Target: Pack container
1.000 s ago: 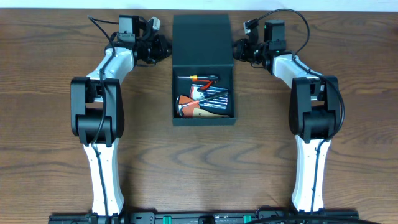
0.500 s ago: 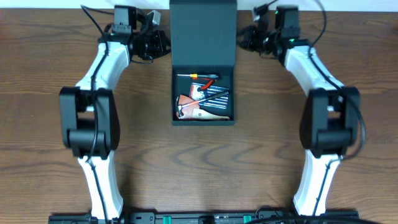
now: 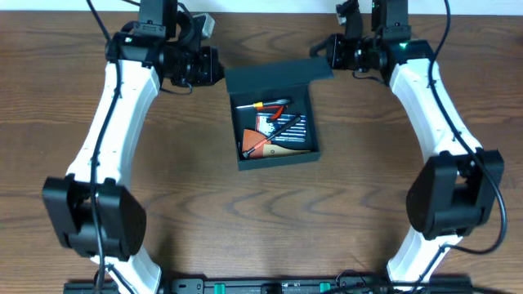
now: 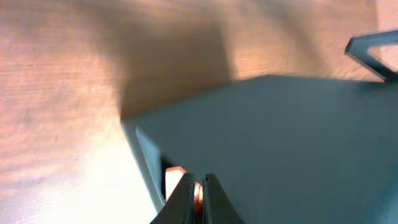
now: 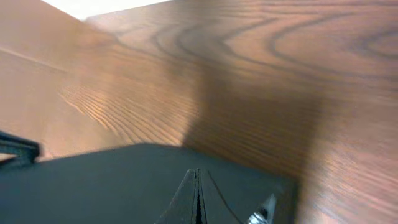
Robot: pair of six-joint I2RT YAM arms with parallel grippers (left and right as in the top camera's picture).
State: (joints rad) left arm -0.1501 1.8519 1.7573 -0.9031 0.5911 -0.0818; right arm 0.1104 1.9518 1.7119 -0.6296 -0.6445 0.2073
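Note:
The container [image 3: 279,158] is a dark teal-black square box that sits open at the table's middle, turned slightly. Inside lie several hand tools [image 3: 276,131], among them a yellow-handled screwdriver and red-handled pliers. Its flap lid [image 3: 274,73] is raised and leans forward over the box's back part. My left gripper [image 3: 217,72] is shut at the lid's left corner, and my right gripper [image 3: 320,52] is shut at its right corner. In the left wrist view the shut fingers [image 4: 198,186] rest against the lid [image 4: 280,143]. In the right wrist view the shut fingers [image 5: 197,182] lie on the lid [image 5: 112,186].
The wooden table [image 3: 343,212] surrounds the box. The table's far edge runs just behind both grippers. A metal part [image 5: 261,210] shows by the lid's right edge in the right wrist view.
The lid has swung up from lying flat behind the box and now leans forward over it. Both arms have stretched out and their grippers followed the lid. The box has turned slightly.

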